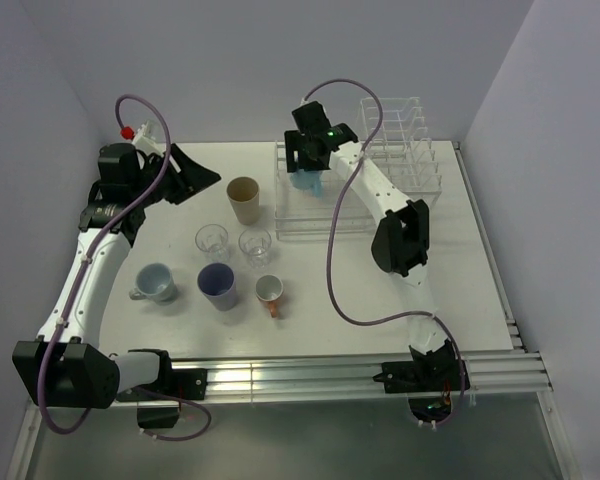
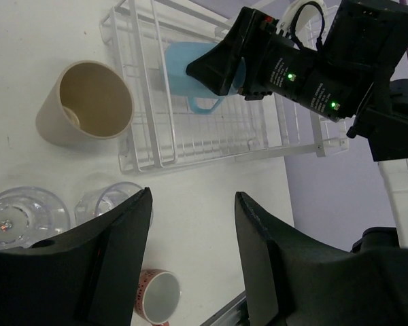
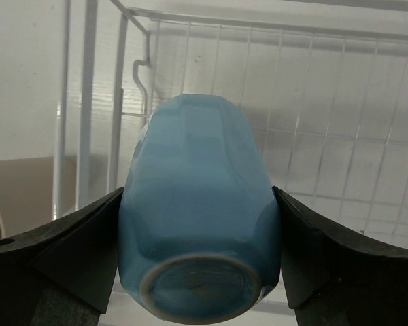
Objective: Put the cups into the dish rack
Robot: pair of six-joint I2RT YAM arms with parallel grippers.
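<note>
My right gripper (image 3: pixel 198 197) is shut on the light blue cup (image 3: pixel 197 204), one finger on each side, the cup's base facing the wrist camera. It hangs over the low flat section of the white dish rack (image 1: pixel 280 215), at its far left corner. My left gripper (image 1: pixel 195 175) hovers open and empty at the table's back left. On the table stand the tan cup (image 1: pixel 244 198), two clear glasses (image 1: pixel 211 240) (image 1: pixel 255 244), the purple cup (image 1: pixel 217 284), the grey-blue mug (image 1: pixel 157 282) and the orange-handled mug (image 1: pixel 269 290).
The rack's taller section of upright dividers (image 1: pixel 400 135) stands at the back right. The tan cup stands just left of the rack's edge. Grey-lavender walls close in the table on three sides. A metal rail (image 1: pixel 310 375) runs along the near edge.
</note>
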